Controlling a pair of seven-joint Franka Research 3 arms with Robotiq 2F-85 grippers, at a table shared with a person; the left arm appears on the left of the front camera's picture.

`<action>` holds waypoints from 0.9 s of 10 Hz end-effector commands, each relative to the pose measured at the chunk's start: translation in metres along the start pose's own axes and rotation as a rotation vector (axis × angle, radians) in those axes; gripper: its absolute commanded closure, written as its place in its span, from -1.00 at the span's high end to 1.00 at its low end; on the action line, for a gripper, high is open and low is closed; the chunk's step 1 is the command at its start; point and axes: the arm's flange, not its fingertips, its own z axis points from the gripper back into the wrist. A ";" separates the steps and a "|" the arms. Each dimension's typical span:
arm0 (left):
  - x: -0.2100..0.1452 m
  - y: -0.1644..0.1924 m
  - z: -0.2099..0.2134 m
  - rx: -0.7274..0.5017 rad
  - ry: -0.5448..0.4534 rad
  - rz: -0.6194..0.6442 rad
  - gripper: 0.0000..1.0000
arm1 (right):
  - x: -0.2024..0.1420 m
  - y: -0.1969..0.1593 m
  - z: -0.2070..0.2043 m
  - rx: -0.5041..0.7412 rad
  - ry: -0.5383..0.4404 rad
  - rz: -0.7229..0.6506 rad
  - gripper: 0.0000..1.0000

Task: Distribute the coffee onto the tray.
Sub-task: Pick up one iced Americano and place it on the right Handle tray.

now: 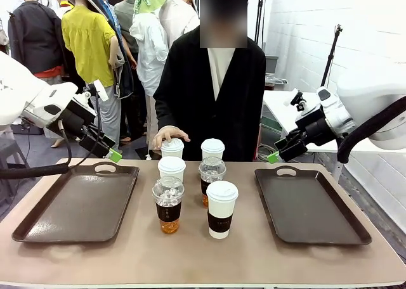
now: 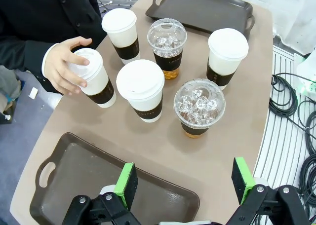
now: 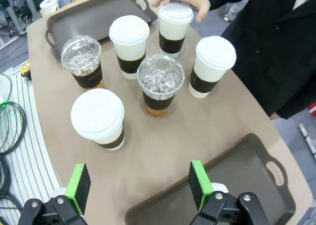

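Cup sleeves [image 2: 170,61], print unreadable

You can reach the left tray [image 1: 82,206] and right tray [image 1: 311,206] freely; six cups [image 1: 222,208] crowd between them, the person's hand [image 1: 170,135] atop the far-left one.

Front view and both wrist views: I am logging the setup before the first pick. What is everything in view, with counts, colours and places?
paper cups: four, white with white lids and dark brown sleeves, middle of the table
dome-lidded cups: two, clear, amber drink with ice, dark sleeves, among the paper cups
trays: two, dark brown, one either side of the cups
table: one, beige, under everything
person's hand: one, on the lid of the far left paper cup
left gripper: black, green pads, open, raised over the left tray's edge
right gripper: black, green pads, open, raised by the right tray
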 end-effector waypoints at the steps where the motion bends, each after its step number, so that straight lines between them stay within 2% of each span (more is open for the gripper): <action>1: -0.001 0.001 -0.001 -0.017 -0.025 -0.010 1.00 | 0.001 -0.002 -0.003 0.017 -0.029 -0.002 1.00; 5: -0.001 0.001 -0.001 -0.017 -0.025 -0.010 1.00 | 0.001 -0.002 -0.003 0.017 -0.029 -0.002 1.00; 6: -0.001 0.001 -0.001 -0.017 -0.025 -0.010 1.00 | 0.000 0.000 0.000 0.000 0.000 0.000 1.00; 9: -0.001 0.001 -0.001 -0.017 -0.025 -0.010 1.00 | 0.026 -0.042 -0.005 -0.025 0.170 0.075 1.00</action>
